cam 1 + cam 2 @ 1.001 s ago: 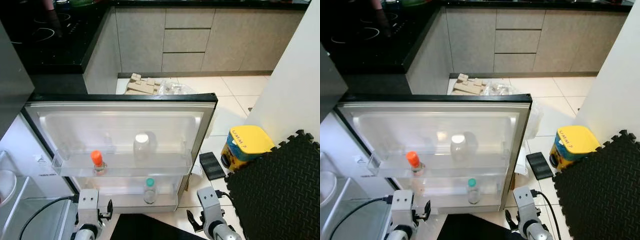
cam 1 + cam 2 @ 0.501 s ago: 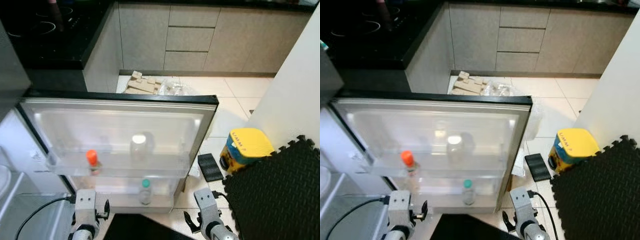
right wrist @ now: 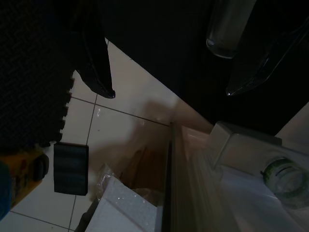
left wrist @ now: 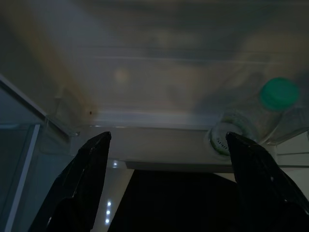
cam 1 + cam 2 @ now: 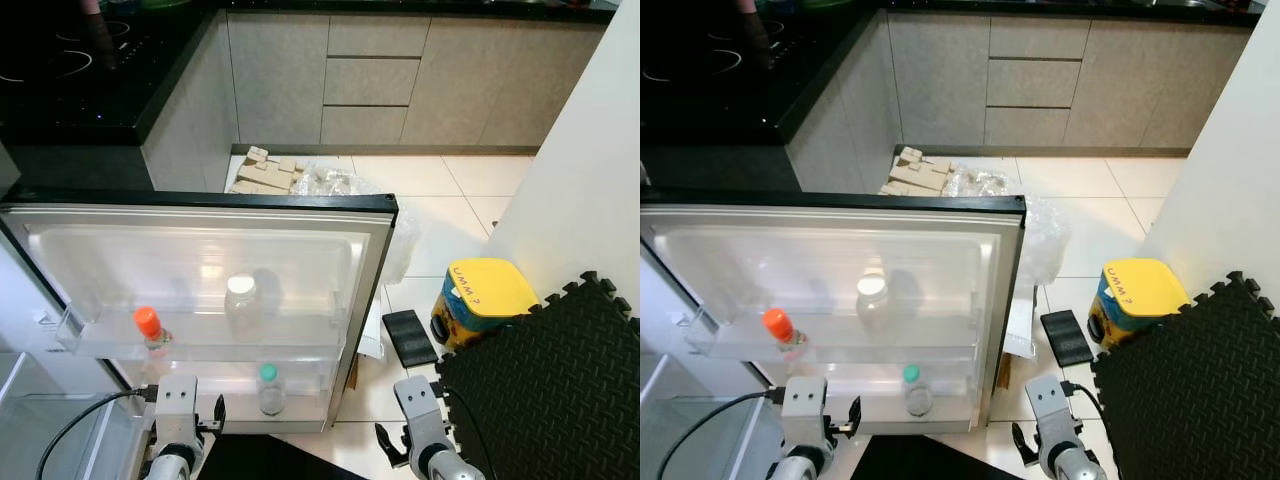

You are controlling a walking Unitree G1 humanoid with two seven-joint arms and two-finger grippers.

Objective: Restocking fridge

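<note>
The fridge door (image 5: pixel 200 250) is seen open — three bottles are held on its shelves. Both hands — left hand (image 4: pixel 166 188) and right hand (image 3: pixel 166 58) — are held low with fingers spread, empty.

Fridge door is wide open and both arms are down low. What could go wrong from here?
The fridge door swings out across the walkway, so a turn or step could knock it and rattle the orange-capped bottle, the white-lidded jar and the green-capped bottle in its shelves.

The floor is cluttered: a black pad, a yellow container and the foam mat edge lie near the right gripper, a likely trip hazard.
</note>
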